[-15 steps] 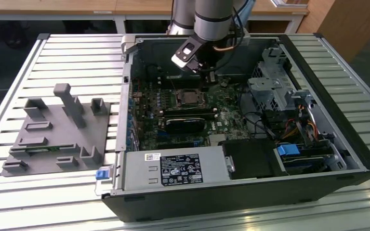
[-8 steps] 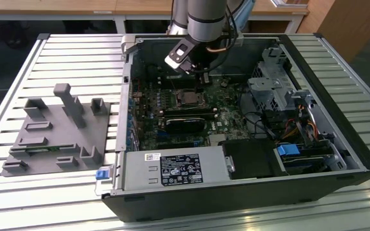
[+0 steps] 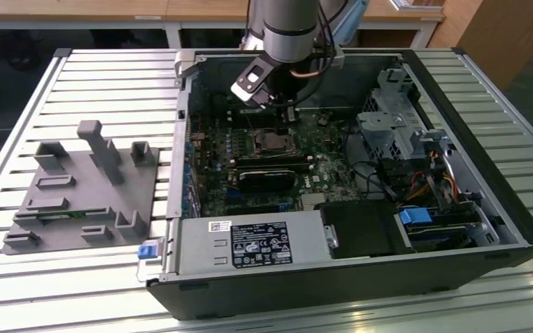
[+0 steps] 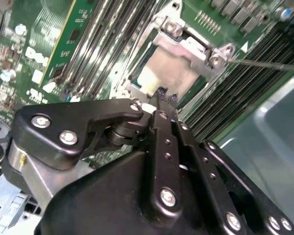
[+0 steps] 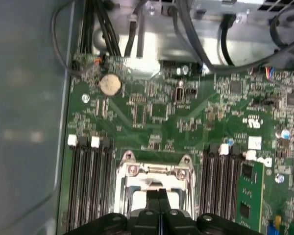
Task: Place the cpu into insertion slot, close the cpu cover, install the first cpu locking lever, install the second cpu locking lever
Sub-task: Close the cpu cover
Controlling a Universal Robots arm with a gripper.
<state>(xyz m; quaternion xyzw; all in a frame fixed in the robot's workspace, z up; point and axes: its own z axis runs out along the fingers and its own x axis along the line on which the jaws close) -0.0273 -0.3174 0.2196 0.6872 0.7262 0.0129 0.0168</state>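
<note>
The cpu [image 4: 169, 68] lies in the insertion slot [image 3: 271, 143], its pale metal face showing through the cut-out of the silver cpu cover [image 4: 188, 46], which rests down over it. In the first wrist view the cover's [image 5: 154, 170] hinge edge and screws show just beyond my fingertips. My gripper [image 4: 161, 98] is shut with nothing between its black fingers, its tips at the socket's edge [image 5: 159, 196]. I cannot tell whether they touch it. A thin metal lever rod [image 4: 264, 63] runs from the socket's corner across the memory slots. In the exterior view my gripper [image 3: 283, 114] hangs inside the open case.
Long black memory slots [image 5: 90, 186] flank the socket on both sides. A green circuit card stands beyond the memory slots beside the socket, with a power supply [image 3: 248, 243] and drive cage [image 3: 396, 125] further around it. Cables [image 5: 186, 29] cross the board's far edge. A grey fixture [image 3: 81, 187] lies on the exterior view's left.
</note>
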